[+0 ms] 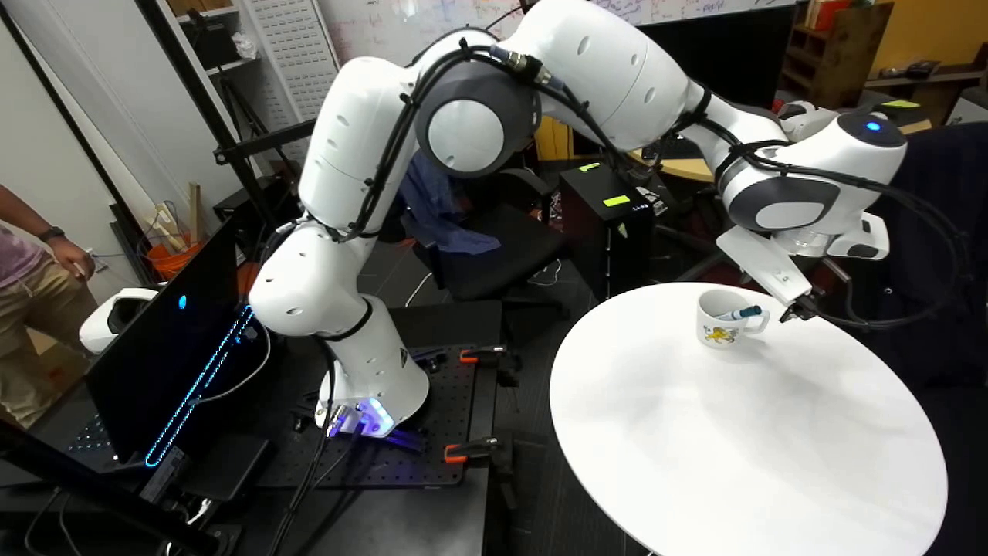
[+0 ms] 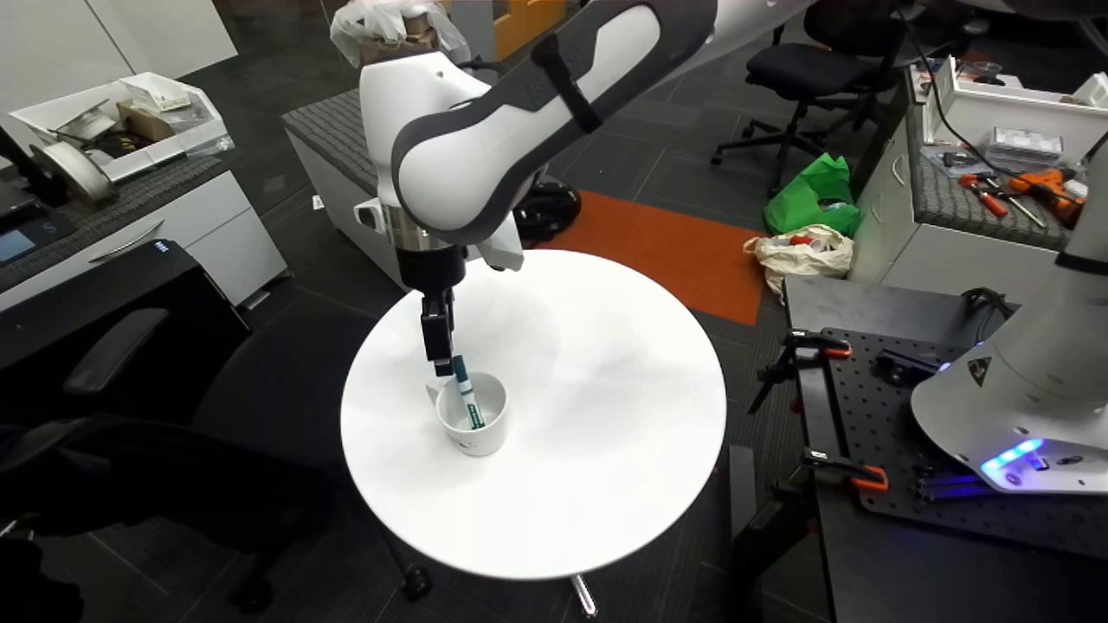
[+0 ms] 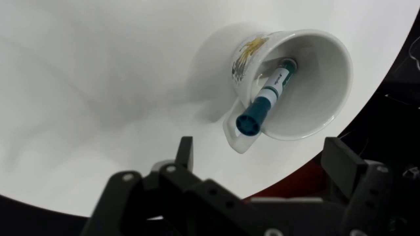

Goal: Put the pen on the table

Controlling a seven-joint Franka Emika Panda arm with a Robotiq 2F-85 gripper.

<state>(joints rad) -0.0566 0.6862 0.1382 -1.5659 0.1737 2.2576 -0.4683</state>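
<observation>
Wrist view and both exterior views show me the round white table (image 1: 695,455). Above it my gripper (image 3: 262,152) hangs spread wide and holds nothing, just beside the patterned mug (image 3: 315,95) without touching it. The teal-capped marker (image 3: 269,95) leans inside the mug, its cap (image 3: 254,113) jutting out over the handle (image 3: 241,146), so I judge this the approach, with the grasp not yet made. Next I need to bring the cap between the jaws, close, and draw up along the marker's lean so the mug isn't dragged; laying the marker on the tabletop comes after. In an exterior view the fingers (image 2: 437,333) merge into a single dark column seemingly at the cap, and I can't read their spread; the wrist view gives me that, and puts the marker ahead of the gap.
</observation>
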